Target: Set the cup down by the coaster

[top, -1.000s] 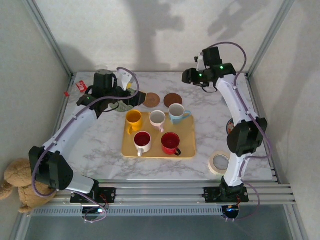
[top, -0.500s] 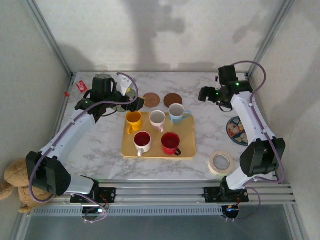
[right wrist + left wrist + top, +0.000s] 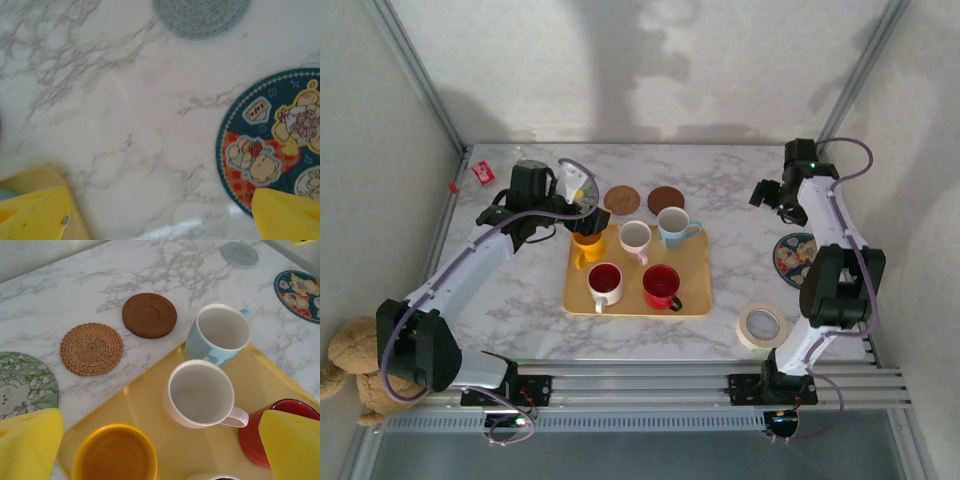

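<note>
Right hand [image 3: 160, 215] has swung right, jaws apart, near patterned coaster [image 3: 272, 145].

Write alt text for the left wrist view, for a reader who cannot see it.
Open yellow jaws hover above a yellow tray holding a white cup, a blue cup, an orange cup and a red cup. Beyond the tray, on the marble table, lie a woven coaster and a brown coaster.
</note>
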`<act>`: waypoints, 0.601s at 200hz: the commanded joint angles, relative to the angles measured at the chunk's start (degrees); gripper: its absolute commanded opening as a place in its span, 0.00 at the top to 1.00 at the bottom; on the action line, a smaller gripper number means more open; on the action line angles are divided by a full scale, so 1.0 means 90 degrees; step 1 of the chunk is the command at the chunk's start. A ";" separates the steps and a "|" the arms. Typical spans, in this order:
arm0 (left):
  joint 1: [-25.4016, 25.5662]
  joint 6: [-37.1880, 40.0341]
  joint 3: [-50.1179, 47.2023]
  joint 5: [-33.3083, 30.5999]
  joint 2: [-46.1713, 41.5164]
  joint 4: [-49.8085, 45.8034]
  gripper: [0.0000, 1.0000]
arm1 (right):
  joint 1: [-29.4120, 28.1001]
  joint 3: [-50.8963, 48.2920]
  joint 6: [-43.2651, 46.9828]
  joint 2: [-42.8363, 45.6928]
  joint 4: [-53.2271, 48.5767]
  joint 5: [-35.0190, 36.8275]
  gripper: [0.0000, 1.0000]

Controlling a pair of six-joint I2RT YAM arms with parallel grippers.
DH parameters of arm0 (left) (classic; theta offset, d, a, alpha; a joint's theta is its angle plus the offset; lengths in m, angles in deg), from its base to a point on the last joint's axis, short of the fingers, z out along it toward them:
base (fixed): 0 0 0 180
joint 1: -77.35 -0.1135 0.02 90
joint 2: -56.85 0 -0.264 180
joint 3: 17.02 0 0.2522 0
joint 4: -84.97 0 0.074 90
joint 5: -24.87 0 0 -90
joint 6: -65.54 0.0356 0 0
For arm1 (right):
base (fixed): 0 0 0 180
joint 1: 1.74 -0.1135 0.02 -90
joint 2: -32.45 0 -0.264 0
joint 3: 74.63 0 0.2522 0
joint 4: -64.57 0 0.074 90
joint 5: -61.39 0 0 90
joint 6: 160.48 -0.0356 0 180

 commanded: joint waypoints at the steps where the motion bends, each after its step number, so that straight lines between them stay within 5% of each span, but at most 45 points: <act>1: 0.0058 0.0005 -0.0061 0.0206 -0.0089 0.0222 0.00 | 0.0155 0.0496 -0.0057 -0.0442 0.0198 0.0095 0.11; 52: 0.0047 0.0149 -0.0012 0.0029 -0.0077 0.0058 0.00 | 0.0376 0.1685 -0.0184 -0.1752 0.0040 0.0087 0.30; 120: 0.0037 0.0127 0.0096 0.0009 0.0149 -0.0078 0.00 | 0.0476 0.3254 -0.0101 -0.3094 -0.0502 0.0308 0.74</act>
